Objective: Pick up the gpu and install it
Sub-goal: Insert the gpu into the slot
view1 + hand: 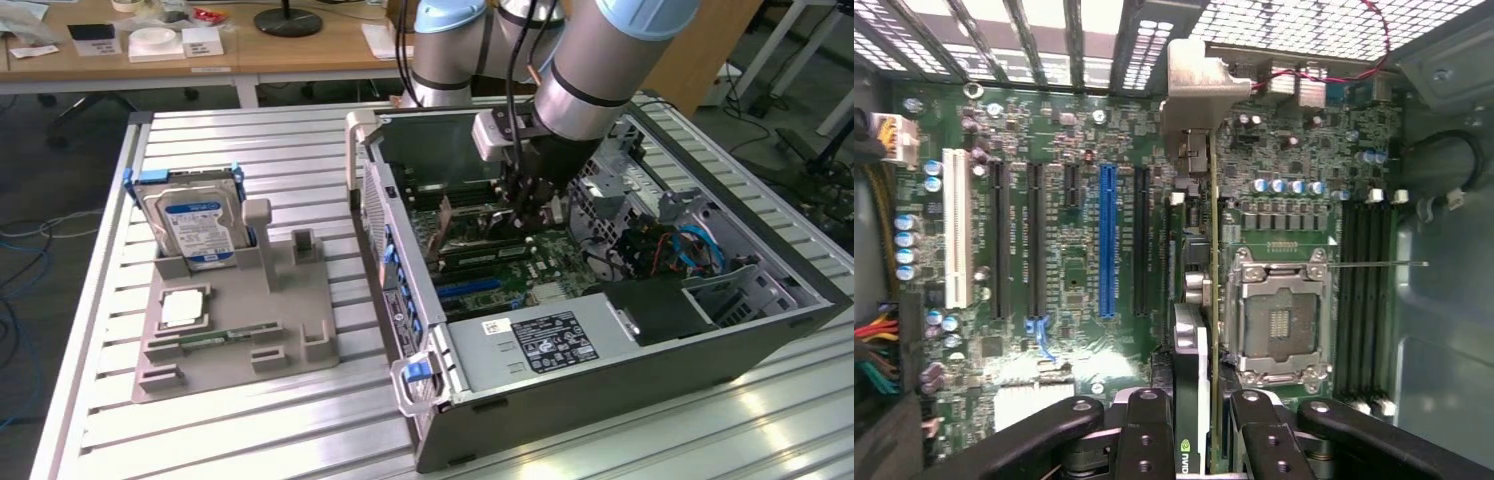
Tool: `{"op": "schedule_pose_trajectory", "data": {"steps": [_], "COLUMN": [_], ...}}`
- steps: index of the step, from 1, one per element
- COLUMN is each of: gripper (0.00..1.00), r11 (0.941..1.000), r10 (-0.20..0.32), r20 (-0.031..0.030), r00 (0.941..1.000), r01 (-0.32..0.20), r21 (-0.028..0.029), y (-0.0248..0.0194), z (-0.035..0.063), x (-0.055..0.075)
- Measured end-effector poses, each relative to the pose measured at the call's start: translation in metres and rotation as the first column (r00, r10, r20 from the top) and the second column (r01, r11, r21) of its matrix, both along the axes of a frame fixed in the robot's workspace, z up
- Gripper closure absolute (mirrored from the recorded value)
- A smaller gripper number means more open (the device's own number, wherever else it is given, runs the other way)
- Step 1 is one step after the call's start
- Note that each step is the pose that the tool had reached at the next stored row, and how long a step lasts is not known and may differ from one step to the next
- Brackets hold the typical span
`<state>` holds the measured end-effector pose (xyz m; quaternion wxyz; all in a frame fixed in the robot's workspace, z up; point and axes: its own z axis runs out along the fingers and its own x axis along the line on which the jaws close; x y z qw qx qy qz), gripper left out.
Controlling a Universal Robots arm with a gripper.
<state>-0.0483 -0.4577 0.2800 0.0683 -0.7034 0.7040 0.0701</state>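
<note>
In the wrist view the gpu [1192, 345] is seen edge-on, a thin dark card with a green logo near the fingers [1146, 425] and its pale metal bracket [1202, 80] at the far end. My gripper [1194, 405] is shut on it, one finger on each face. The card hangs over the green motherboard [1054, 130], between the black expansion slot beside the blue slot [1107, 240] and the processor socket [1279, 320]; whether it touches the board I cannot tell. In the exterior view my gripper [531, 212] reaches down into the open computer case [747, 335].
A power supply [547, 340] fills the case's near end, and drive cages with blue cables [694, 245] sit at the exterior view's right. On the slatted table [240, 150] a grey fixture [240, 345] holds a blue-labelled hard drive [198, 225], a memory stick [220, 337] and a square chip [183, 308].
</note>
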Motion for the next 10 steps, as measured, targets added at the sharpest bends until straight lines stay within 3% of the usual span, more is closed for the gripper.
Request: {"op": "schedule_pose_trajectory", "data": {"steps": [1,7,8,9,10], "gripper": [0.73,0.73,0.73,0.73,0.73], "r11": [1.0000,1.0000,1.0000,0.9998,0.9994], "r10": [0.000,0.000,0.000,0.000,0.000], "r20": [0.0000,0.0000,0.0001,0.0000,-0.0003], "r00": [1.0000,1.0000,1.0000,1.0000,1.0000], "r01": [0.000,0.000,0.000,0.000,0.000], "r21": [-0.0025,-0.0028,-0.0053,-0.0178,-0.0351], "y": [0.0000,-0.0001,0.0000,0.0000,0.0000], "z": [0.0000,0.0000,-0.0001,0.0000,0.0003], "x": [0.0000,0.0000,0.0000,-0.0001,0.0000]}}
